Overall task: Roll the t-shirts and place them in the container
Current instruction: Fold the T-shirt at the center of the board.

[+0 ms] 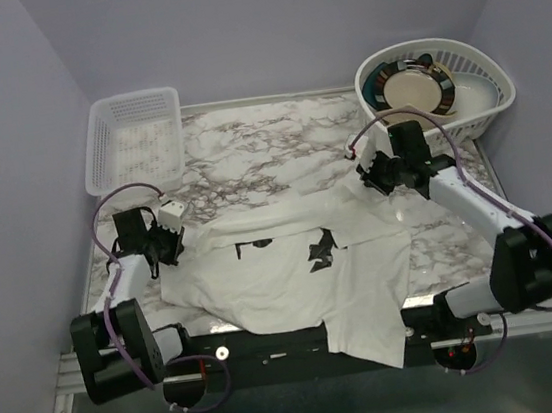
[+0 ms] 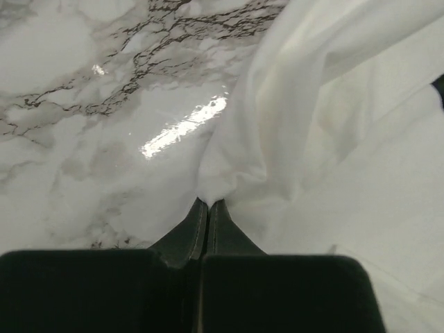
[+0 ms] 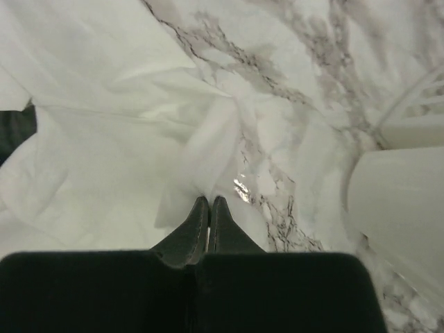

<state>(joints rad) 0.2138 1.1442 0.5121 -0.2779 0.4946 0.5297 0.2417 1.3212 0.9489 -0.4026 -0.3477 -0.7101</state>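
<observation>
A white t-shirt [image 1: 286,286] lies spread out and wrinkly on the marble bench [image 1: 249,149], between the two pincers. The left pincer [image 1: 172,241] is pressed together. It pinches a bunched bit of the shirt's edge right at its tips. The rest of the shirt spreads away to the right of this pincer, and bare shiny bench lies to its left.

The right pincer [image 1: 373,176] is pressed together too. A folded corner of the shirt comes right up to its tips and is nipped there. The shirt spreads to the left of this pincer, and bare bench lies ahead of it.

Small black marks [image 1: 317,252] on the shirt sit about midway between the two pincers, a little nearer the arms. The near part of the shirt hangs over the bench edge.

Past the left pincer stands a white box-shaped basket [image 1: 133,133]. Just past the right pincer stands a white oval basket [image 1: 483,90] with a plate [image 1: 421,88] in it.
</observation>
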